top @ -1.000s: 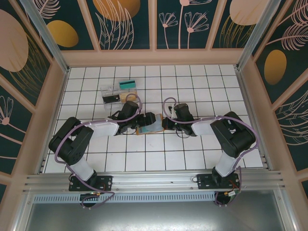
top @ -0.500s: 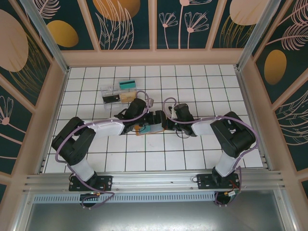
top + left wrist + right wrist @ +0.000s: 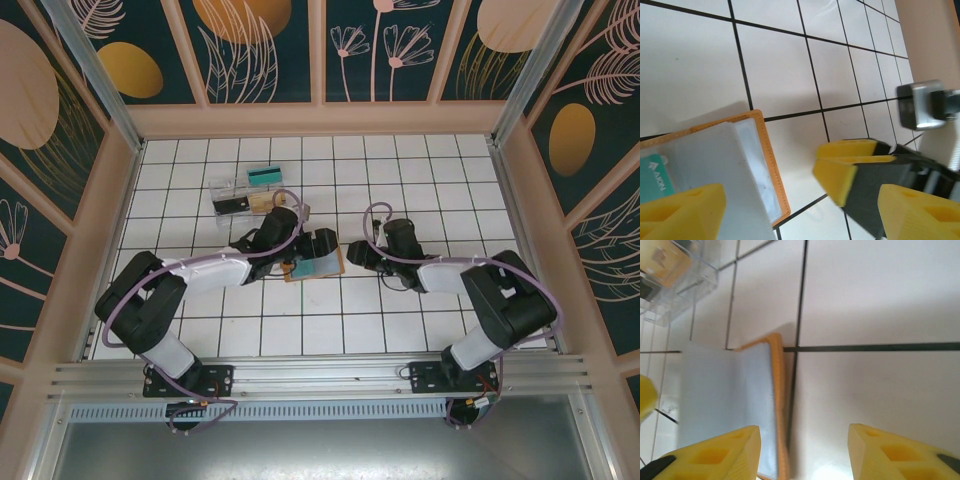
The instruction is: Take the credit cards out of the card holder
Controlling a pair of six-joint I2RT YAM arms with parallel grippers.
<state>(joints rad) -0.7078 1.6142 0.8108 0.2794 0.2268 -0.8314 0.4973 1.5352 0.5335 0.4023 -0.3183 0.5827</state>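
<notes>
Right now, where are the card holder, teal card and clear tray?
card holder [image 3: 322, 266], top view, blue-grey face
teal card [image 3: 652, 172], left wrist view, printed face
clear tray [image 3: 222, 188], top view, left end

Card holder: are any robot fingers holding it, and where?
Nothing is held. The card holder lies on the tiles, the left fingers spread open above it, the right fingers open beside it.

I work in a lab test booth: a white gridded tabletop [image 3: 300, 335] boxed in by leaf-printed wall panels [image 3: 270, 50], with an aluminium rail [image 3: 320, 376] along the near edge
</notes>
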